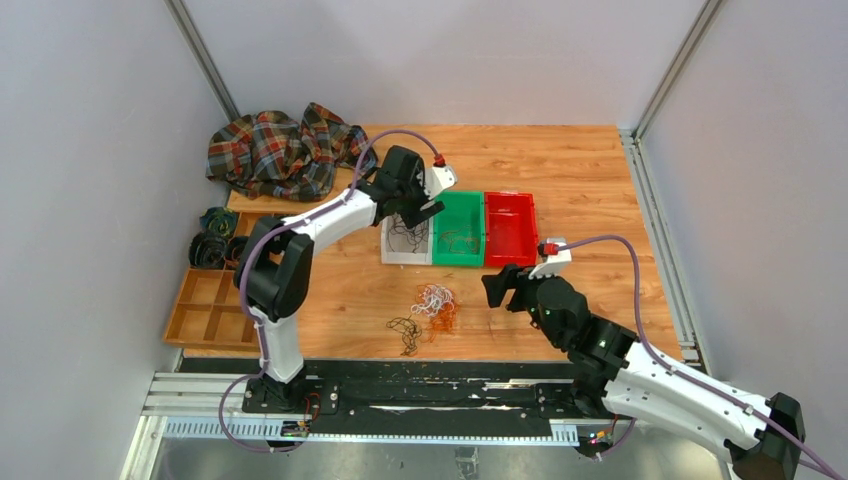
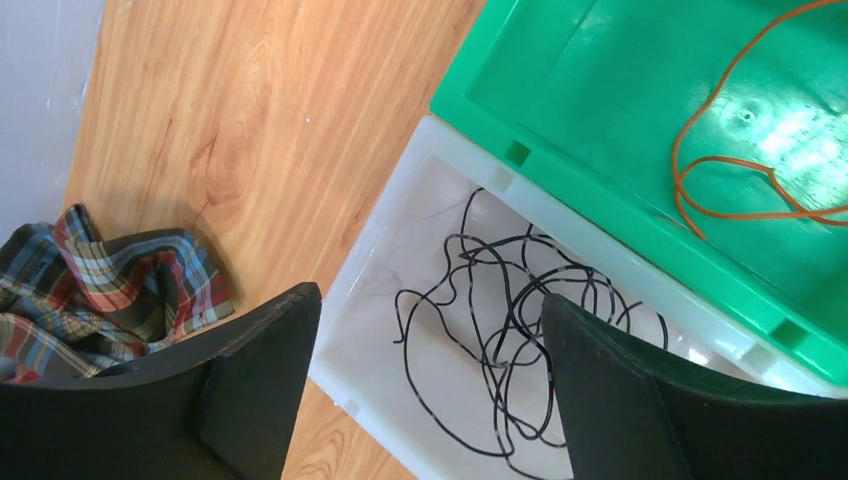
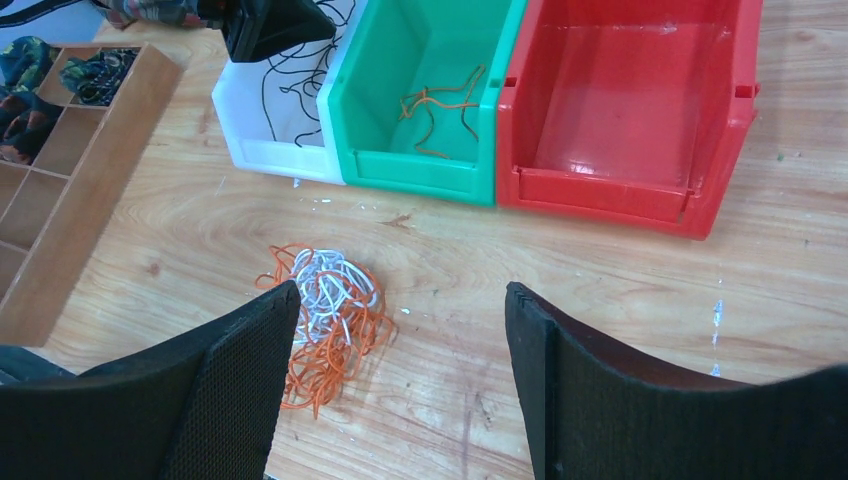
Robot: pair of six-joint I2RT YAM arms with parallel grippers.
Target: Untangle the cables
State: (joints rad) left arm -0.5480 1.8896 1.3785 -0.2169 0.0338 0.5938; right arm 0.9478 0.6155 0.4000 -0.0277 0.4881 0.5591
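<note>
Top external: left gripper (image 1: 417, 213) is hovering over white bin (image 1: 405, 259), right gripper (image 1: 500, 287) near tangle (image 1: 433, 301). Left wrist: jaws gaping empty, black cables (image 2: 500, 322) lying binned below. Right wrist: jaws gaping empty; best pinching one outer orange strand (image 3: 316, 374).

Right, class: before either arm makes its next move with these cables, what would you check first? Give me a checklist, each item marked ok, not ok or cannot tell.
1. Left pincer open and empty over the white bin: ok.
2. Black cable lying inside the white bin: ok.
3. Orange cable alone in the green bin: ok.
4. Right pincer open and empty above the table: ok.
5. Orange and white cables on the table separated: not ok, they are tangled in one clump.
6. Dark cable beside that clump put in a bin: not ok, it lies loose on the table.
</note>
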